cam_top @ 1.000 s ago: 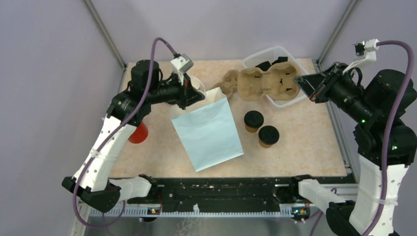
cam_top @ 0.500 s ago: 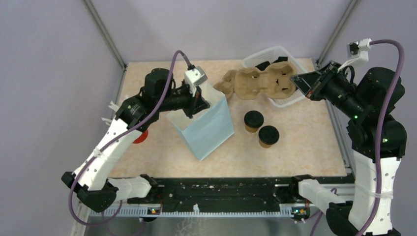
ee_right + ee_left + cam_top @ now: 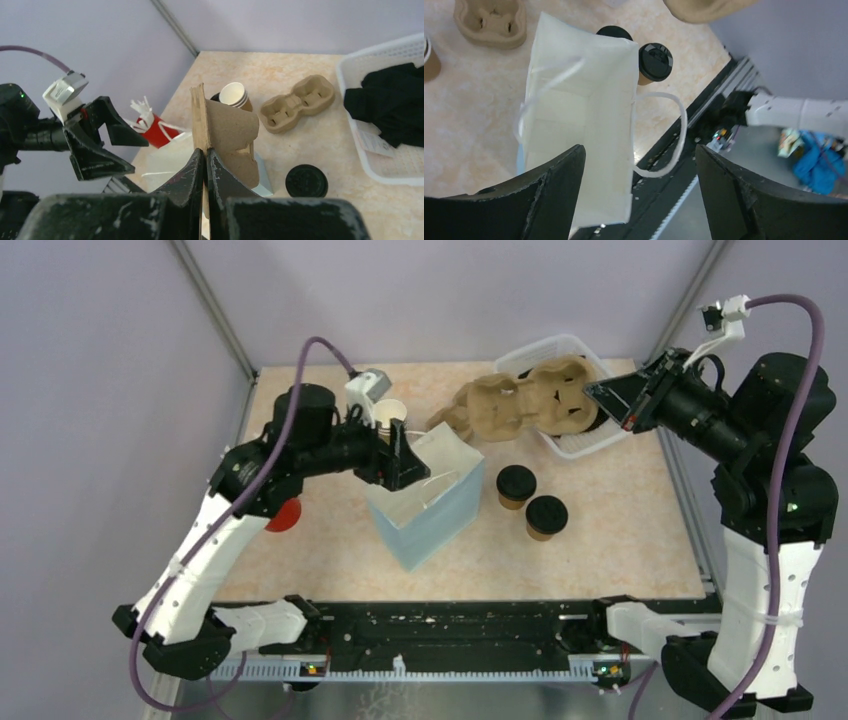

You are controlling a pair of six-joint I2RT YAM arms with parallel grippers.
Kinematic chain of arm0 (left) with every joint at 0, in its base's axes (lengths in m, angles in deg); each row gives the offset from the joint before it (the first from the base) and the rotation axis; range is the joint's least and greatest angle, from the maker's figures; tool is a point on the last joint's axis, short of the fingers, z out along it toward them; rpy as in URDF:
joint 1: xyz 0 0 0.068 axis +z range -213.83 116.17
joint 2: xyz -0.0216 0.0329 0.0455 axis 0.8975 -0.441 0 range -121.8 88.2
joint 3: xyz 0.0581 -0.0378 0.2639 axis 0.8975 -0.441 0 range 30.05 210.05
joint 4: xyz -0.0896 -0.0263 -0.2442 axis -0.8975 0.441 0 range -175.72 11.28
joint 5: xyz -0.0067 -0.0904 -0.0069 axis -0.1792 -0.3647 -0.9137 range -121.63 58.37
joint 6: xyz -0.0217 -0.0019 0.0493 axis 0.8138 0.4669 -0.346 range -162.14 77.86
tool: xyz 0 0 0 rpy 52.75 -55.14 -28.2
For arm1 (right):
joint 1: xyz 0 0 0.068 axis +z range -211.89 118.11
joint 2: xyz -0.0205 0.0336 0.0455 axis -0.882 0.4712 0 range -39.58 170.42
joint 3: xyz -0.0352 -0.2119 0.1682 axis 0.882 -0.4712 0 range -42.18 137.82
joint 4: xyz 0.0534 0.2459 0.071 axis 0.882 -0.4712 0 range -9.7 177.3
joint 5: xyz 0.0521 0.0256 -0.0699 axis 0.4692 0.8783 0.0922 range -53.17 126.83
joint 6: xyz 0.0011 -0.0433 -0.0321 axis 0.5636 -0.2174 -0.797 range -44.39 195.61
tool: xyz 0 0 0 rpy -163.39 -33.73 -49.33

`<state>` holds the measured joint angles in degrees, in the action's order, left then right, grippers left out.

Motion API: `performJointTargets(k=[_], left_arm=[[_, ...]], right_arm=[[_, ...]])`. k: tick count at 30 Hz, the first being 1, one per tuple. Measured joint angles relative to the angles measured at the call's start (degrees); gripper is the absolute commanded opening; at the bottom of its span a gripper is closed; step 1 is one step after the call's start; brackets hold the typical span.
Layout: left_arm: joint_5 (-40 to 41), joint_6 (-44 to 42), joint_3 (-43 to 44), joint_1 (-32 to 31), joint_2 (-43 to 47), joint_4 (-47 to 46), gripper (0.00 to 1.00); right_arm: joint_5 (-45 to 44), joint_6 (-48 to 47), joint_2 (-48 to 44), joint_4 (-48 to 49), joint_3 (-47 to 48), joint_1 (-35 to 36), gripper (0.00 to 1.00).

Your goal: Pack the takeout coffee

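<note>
Two kraft cups of takeout coffee with black lids [image 3: 516, 483] [image 3: 546, 514] stand on the table right of a light blue paper bag [image 3: 428, 512]. The bag stands upright with its mouth open. My left gripper [image 3: 404, 462] hovers open at the bag's left rim, holding nothing. In the left wrist view the bag's white inside [image 3: 579, 120] lies below the spread gripper [image 3: 640, 150], with one lidded cup [image 3: 655, 61] beyond it and the other [image 3: 614, 32] half hidden. My right gripper [image 3: 206, 152] is shut on the edge of a brown cardboard carrier [image 3: 230, 132], held in the air to the right of the bag.
A white basket [image 3: 590, 445] with black items sits at the back right. A second carrier [image 3: 299, 102] and an open stack of cups [image 3: 234, 95] lie at the back. A red cup of white sticks [image 3: 159, 131] stands left of the bag.
My left gripper has opened and let go of the bag, which went from hanging in the gripper to standing open. The right gripper has kept hold of the carrier and barely moved.
</note>
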<state>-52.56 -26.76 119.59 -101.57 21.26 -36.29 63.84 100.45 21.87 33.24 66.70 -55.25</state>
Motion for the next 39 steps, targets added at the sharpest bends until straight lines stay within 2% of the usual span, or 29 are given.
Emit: performJointTargets(k=[4,7,11,15,19,23,28,34,36,39], left_arm=[[6.29,14.16,3.26,0.0,3.41,8.04,0.77],[12.17,24.39,3.52,0.0,5.77,18.08,0.78],[18.03,32.57,4.02,0.0,5.92,26.38,0.75],[19.8,37.27,0.66,0.0,5.01,28.13,0.67],[20.85,39.45,-3.41,0.0,2.78,27.1,0.65],[20.98,40.98,-6.58,0.0,2.16,23.82,0.54],[21.53,41.03,-7.26,0.0,1.2,21.42,0.46],[23.47,38.53,-6.88,0.0,-0.66,20.61,0.38],[23.69,37.18,-6.21,0.0,-1.88,20.59,0.33],[24.06,35.8,-5.86,0.0,-2.6,20.39,0.31]], right_arm=[[6.49,-1.77,1.9,-0.13,1.31,0.0,0.0],[11.96,-2.38,2.93,0.28,0.72,0.0,0.0],[16.04,-2.6,3.69,2.27,-2.45,0.0,0.0],[18.58,-2.8,4.79,3.78,-4.33,0.0,0.0],[19.32,-3.96,5.22,3.8,-5.84,0.02,0.0],[19.58,-4.76,5.22,3.72,-8.02,0.59,0.0],[18.78,-5.62,5.84,2.93,-8.41,2.43,0.0],[14.38,-5.18,6.82,0.26,-8.39,5.97,0.0],[12.04,-4.35,8.33,-0.7,-8.22,7.87,0.0],[8.46,-3.06,11.65,-2.64,-7.28,11.08,0.0]])
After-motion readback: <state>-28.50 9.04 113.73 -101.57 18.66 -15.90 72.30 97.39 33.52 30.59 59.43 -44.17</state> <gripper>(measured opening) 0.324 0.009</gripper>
